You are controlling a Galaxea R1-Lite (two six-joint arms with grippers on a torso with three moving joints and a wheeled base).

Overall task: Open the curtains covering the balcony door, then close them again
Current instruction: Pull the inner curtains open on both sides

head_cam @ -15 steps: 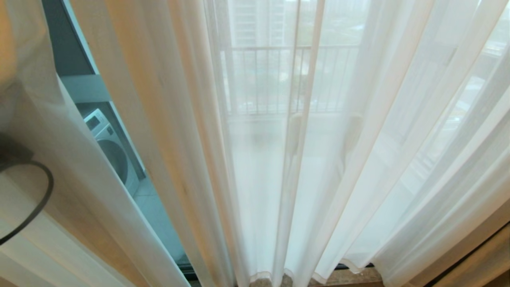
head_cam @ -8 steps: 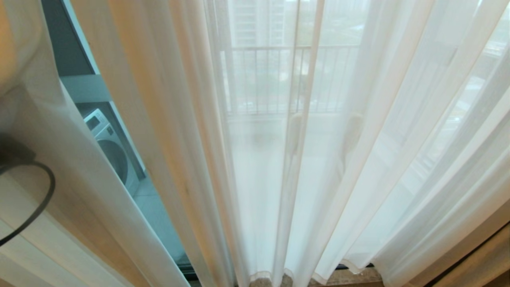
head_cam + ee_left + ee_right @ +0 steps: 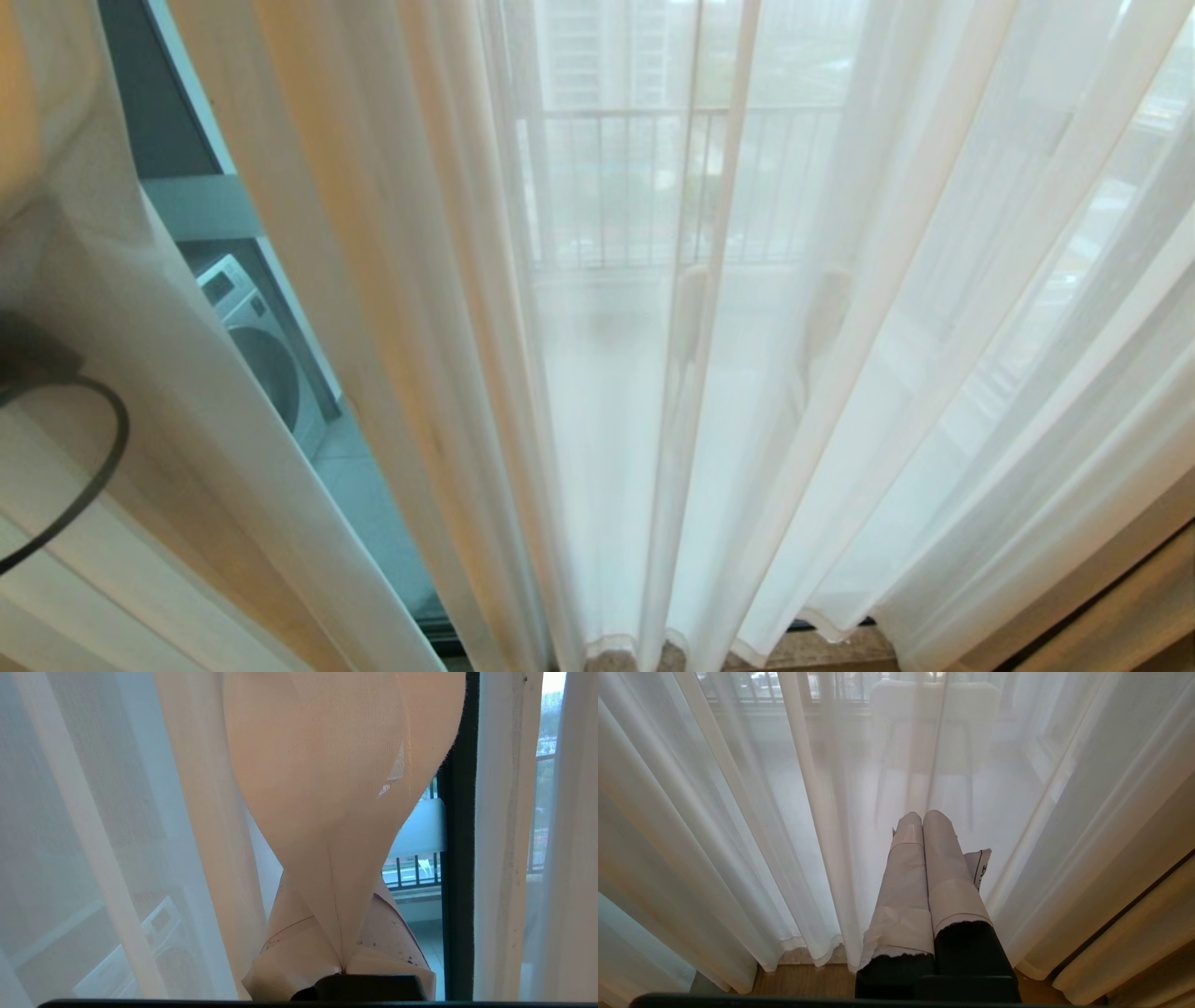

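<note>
The sheer white curtains [image 3: 653,373] hang in long folds across the whole head view, with a narrow gap at the left that shows the glass of the balcony door [image 3: 364,504]. In the left wrist view my left gripper [image 3: 335,891] is shut on a fold of curtain [image 3: 336,788] that fans upward from the pinch. The door's dark frame [image 3: 460,858] stands just beyond it. My left arm [image 3: 28,364] shows as a dark shape in front of the fabric at the far left. My right gripper [image 3: 922,816] is shut and empty, low in front of the curtains [image 3: 784,812].
A washing machine [image 3: 257,345] stands behind the glass in the gap. The balcony railing [image 3: 635,187] and a chair [image 3: 934,718] show through the sheer fabric. Thicker tan drapes [image 3: 1134,952] hang at the right. Wooden floor [image 3: 808,980] lies under the hems.
</note>
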